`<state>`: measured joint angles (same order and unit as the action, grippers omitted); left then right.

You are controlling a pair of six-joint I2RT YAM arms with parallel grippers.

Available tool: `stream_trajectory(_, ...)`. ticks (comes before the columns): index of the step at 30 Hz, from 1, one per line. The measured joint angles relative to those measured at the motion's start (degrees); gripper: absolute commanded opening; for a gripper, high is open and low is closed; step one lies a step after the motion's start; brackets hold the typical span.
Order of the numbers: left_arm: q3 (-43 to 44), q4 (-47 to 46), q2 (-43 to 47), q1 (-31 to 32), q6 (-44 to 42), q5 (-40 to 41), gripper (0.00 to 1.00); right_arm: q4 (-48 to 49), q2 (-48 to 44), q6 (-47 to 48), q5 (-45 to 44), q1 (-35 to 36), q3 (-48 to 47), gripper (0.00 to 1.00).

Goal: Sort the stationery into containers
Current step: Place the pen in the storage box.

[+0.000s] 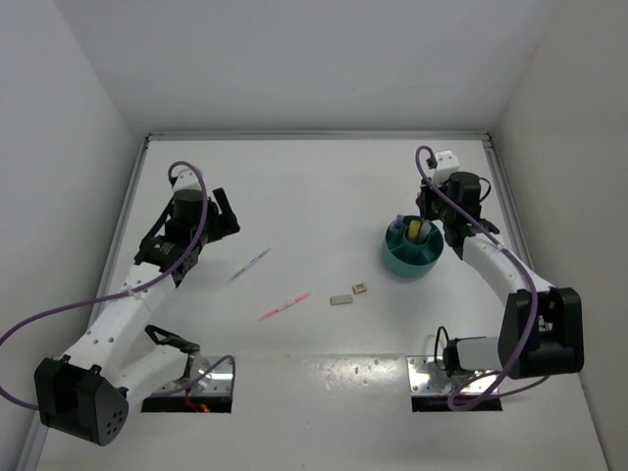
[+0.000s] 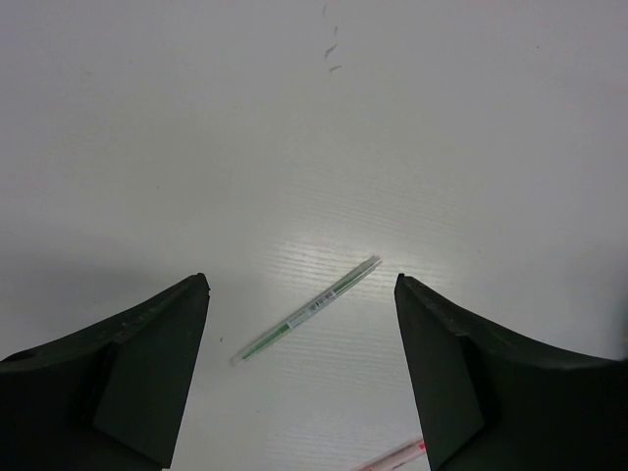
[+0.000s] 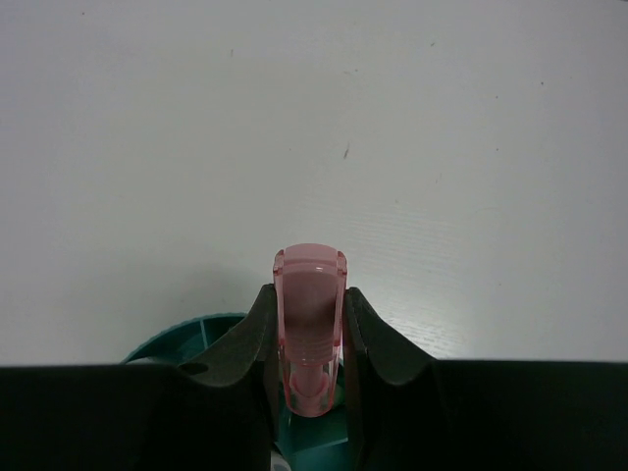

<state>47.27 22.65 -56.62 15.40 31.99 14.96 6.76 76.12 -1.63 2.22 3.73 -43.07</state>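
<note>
The round teal cup (image 1: 406, 265) stands right of centre with a yellow highlighter (image 1: 417, 231) and a blue-capped item upright inside. My right gripper (image 1: 433, 218) hangs over the cup's far right rim. In the right wrist view the right gripper (image 3: 309, 290) is shut on a translucent pink marker (image 3: 310, 314), with the teal cup (image 3: 186, 334) just below. My left gripper (image 2: 301, 282) is open above a thin green-and-white pen (image 2: 306, 310), which lies diagonally on the table apart from both fingers. In the top view this green pen (image 1: 250, 263) lies right of the left gripper (image 1: 228, 218).
A thin pink pen (image 1: 285, 306) lies on the table below the green one, and its tip (image 2: 392, 456) shows at the bottom of the left wrist view. Two small blocks (image 1: 340, 300) (image 1: 359, 288) lie between the pink pen and the cup. White walls close in three sides of the table.
</note>
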Motion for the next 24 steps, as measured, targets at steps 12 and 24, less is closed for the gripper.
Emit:
stream_trajectory(12,0.0,0.0,0.0,0.0,0.0,-0.4,0.82,-0.1,0.8,0.0,4.4,-2.1,0.7,0.0)
stream_trajectory(24,0.0,0.0,0.0,0.0,0.0,-0.5,0.82,-1.4,2.9,0.6,6.6,-3.5,1.2,0.16)
